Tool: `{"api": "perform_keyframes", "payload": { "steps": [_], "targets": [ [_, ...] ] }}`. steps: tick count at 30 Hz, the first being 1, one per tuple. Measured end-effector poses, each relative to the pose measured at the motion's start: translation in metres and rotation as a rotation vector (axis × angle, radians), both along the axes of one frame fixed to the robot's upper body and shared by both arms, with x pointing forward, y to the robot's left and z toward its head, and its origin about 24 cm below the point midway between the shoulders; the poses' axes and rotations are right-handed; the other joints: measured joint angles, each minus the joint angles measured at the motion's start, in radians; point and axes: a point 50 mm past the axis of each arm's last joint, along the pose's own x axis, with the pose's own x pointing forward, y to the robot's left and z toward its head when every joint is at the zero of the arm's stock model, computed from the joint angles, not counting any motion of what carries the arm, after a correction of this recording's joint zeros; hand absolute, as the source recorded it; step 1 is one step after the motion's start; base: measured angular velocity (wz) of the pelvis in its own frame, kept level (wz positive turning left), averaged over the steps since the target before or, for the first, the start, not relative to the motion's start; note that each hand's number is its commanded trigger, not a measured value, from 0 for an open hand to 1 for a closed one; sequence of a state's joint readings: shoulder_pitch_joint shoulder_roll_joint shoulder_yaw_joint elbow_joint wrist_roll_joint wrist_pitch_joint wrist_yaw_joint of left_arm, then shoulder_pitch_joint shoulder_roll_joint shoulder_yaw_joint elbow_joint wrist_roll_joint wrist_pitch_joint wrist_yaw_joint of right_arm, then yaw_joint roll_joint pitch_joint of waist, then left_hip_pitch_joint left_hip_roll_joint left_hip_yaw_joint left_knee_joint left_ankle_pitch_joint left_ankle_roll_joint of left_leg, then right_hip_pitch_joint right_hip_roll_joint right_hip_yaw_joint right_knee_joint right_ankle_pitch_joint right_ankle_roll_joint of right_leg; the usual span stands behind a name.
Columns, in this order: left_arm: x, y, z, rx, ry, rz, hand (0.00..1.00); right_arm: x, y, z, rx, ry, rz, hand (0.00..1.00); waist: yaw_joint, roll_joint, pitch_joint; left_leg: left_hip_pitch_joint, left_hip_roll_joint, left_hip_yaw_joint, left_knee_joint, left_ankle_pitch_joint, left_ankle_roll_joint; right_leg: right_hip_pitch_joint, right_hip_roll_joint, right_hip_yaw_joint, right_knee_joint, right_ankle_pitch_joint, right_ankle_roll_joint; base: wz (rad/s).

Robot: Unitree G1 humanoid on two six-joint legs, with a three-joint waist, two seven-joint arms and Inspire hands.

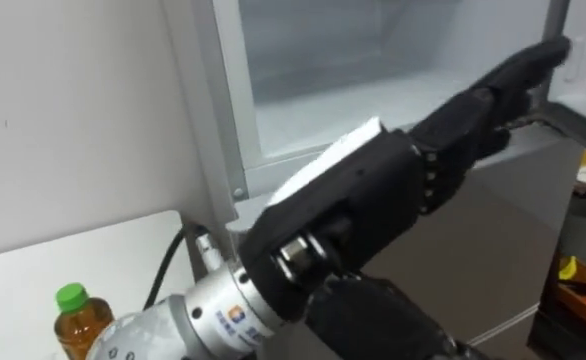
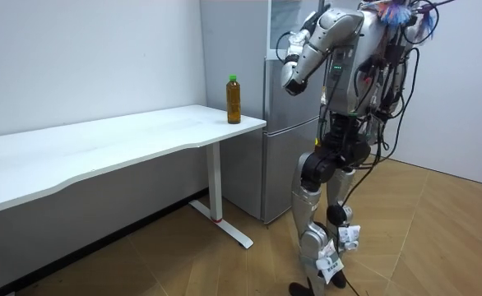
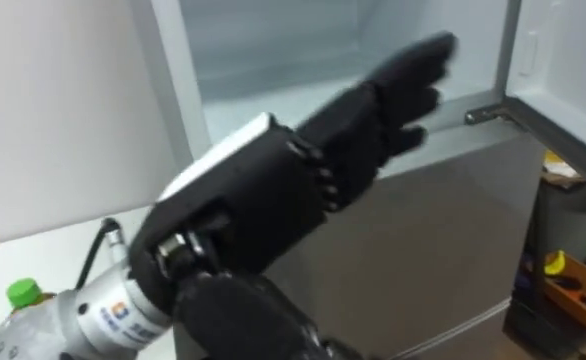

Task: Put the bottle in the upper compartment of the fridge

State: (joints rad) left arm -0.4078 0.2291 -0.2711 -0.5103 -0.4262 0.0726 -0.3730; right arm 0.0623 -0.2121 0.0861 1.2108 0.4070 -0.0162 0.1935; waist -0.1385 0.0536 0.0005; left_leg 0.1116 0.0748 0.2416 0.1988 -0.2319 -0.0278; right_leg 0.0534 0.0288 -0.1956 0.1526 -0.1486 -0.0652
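— Left hand [image 1: 373,190], closest to the lens: how was it seen?
— It was seen stretched forward with its fingers [image 1: 533,65] straight and nothing held, raised before the opened upper compartment [image 1: 353,50] of the fridge [image 2: 286,156]. Whether the fridge was touched could not be told.
— And the bottle [image 1: 78,318]?
— It was found upright at the corner of the table [image 2: 142,140] beside the fridge, with a green cap and amber liquid, well apart from the hand.
— Was the upper door [image 3: 563,60] noted?
— It was seen swung open at the right.
— Where was the robot placed?
— In the room view it was seen standing on the wooden floor [image 2: 438,238] before the fridge, near the table's end.
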Motion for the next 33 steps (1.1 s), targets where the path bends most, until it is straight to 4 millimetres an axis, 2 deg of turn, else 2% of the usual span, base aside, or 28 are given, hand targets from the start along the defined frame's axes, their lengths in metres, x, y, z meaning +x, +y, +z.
{"api": "perform_keyframes", "payload": {
  "steps": [3, 5, 9, 12, 15, 18, 21, 26, 33],
  "targets": [
    [-0.003, 0.018, 0.005, -0.016, -0.067, 0.147, 0.0, -0.002, 0.004, -0.001, 0.007, -0.011, -0.003, 0.0, 0.03, -0.002, -0.0036, 0.002, 0.0, -0.006, 0.0, 0.001, 0.0, 0.003, 0.0, -0.001, -0.001, 0.0, 0.0, 0.02],
    [-0.003, 0.036, 0.011, -0.069, -0.105, 0.26, 0.0, -0.009, 0.004, -0.002, 0.015, -0.001, -0.025, 0.0, 0.054, 0.003, -0.0067, 0.001, -0.003, -0.019, -0.002, 0.001, 0.0, 0.008, -0.001, -0.006, 0.0, 0.0, 0.0, 0.09],
    [-0.005, 0.07, 0.016, -0.16, -0.142, 0.445, 0.0, -0.016, 0.004, -0.003, 0.02, 0.006, -0.047, 0.0, 0.088, 0.001, -0.0057, 0.009, -0.003, -0.029, -0.002, 0.001, -0.001, 0.017, 0.0, -0.01, -0.001, -0.003, -0.001, 0.05],
    [-0.006, 0.094, 0.011, -0.19, -0.137, 0.611, 0.0, -0.023, 0.002, -0.004, 0.015, 0.023, -0.071, 0.0, 0.114, 0.0, -0.0035, 0.017, -0.004, -0.036, -0.006, 0.001, -0.001, 0.033, 0.0, -0.016, -0.005, -0.006, 0.0, 0.08],
    [-0.011, 0.117, 0.007, -0.216, -0.132, 0.738, 0.0, -0.028, 0.001, -0.004, 0.01, 0.016, -0.088, 0.0, 0.143, 0.002, -0.0041, 0.018, -0.009, -0.05, -0.007, 0.001, -0.001, 0.034, -0.005, -0.029, -0.001, -0.016, 0.001, 0.13],
    [-0.021, 0.141, 0.016, -0.297, -0.193, 0.874, 0.0, -0.039, -0.001, -0.004, 0.004, 0.022, -0.129, 0.0, 0.17, 0.005, -0.0047, 0.019, -0.011, -0.057, -0.012, 0.001, -0.001, 0.037, -0.007, -0.037, -0.003, -0.019, 0.004, 0.09],
    [-0.036, 0.163, 0.021, -0.378, -0.264, 1.012, 0.0, -0.045, 0.001, -0.004, 0.012, 0.01, -0.189, 0.0, 0.176, 0.006, -0.0034, 0.019, -0.016, -0.063, -0.016, 0.001, -0.001, 0.043, -0.012, -0.049, -0.005, -0.022, 0.008, 0.13],
    [-0.056, 0.198, 0.014, -0.468, -0.28, 1.269, 0.0, -0.055, 0.002, -0.004, 0.011, 0.009, -0.216, 0.0, 0.201, 0.013, -0.0017, 0.021, -0.019, -0.065, -0.017, 0.001, -0.001, 0.051, -0.016, -0.057, -0.004, -0.027, 0.012, 0.03],
    [-0.071, 0.224, -0.012, -0.545, -0.158, 1.464, 0.0, -0.059, 0.0, -0.004, 0.002, 0.016, -0.241, 0.0, 0.219, 0.019, 0.0005, 0.023, -0.028, -0.094, -0.017, 0.001, -0.001, 0.053, -0.025, -0.074, 0.0, -0.037, 0.018, 0.1]
  ]
}}
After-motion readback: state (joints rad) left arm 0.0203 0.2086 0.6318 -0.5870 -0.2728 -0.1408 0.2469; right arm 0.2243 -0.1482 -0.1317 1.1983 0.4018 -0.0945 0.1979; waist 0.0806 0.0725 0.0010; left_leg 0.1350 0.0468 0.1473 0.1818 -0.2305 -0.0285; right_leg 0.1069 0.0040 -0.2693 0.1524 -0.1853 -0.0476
